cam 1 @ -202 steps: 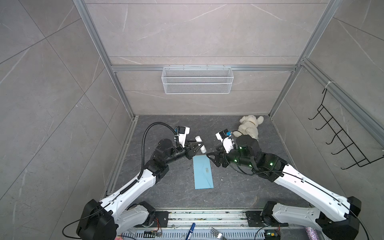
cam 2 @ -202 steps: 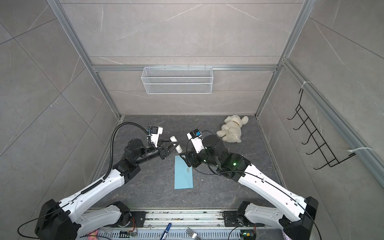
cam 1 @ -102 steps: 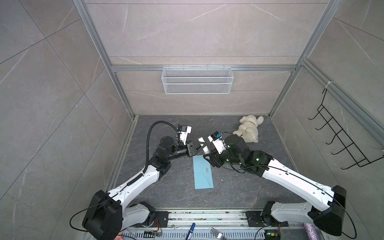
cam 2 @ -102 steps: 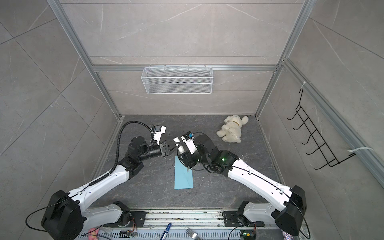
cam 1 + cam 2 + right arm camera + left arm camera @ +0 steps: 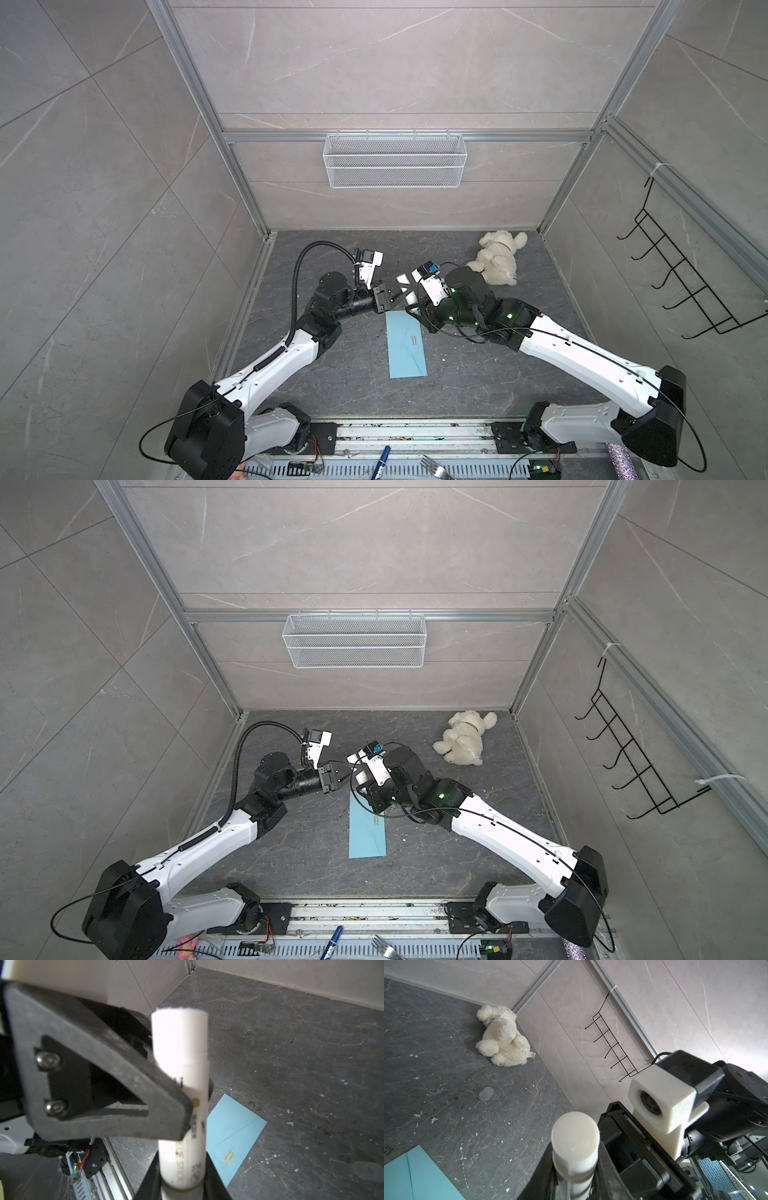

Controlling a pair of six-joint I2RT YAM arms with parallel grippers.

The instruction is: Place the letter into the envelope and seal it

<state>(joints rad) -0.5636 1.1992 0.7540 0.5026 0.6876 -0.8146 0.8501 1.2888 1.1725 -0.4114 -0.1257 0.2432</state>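
The light blue envelope point(image 5: 405, 349) point(image 5: 368, 833) lies flat on the dark floor, flap side up with small gold print; it also shows in the wrist views point(image 5: 415, 1176) point(image 5: 234, 1138). The letter is out of view. Above the envelope's far end, both grippers meet on a white glue stick point(image 5: 404, 279) point(image 5: 575, 1138) point(image 5: 180, 1043). My left gripper point(image 5: 395, 296) point(image 5: 347, 776) point(image 5: 575, 1167) is shut on it. My right gripper point(image 5: 409, 297) point(image 5: 359, 779) point(image 5: 182, 1178) is shut on its printed end, jaws pressing both sides.
A white plush toy point(image 5: 496, 257) point(image 5: 502, 1041) lies at the back right of the floor. A small clear cap point(image 5: 486, 1093) point(image 5: 368, 1169) rests on the floor. A wire basket point(image 5: 395, 160) hangs on the back wall, and a hook rack point(image 5: 681, 286) on the right wall.
My right gripper has moved left to the left gripper and closed its jaws on the glue stick. The left gripper shifted slightly and kept its hold. The envelope has not moved.
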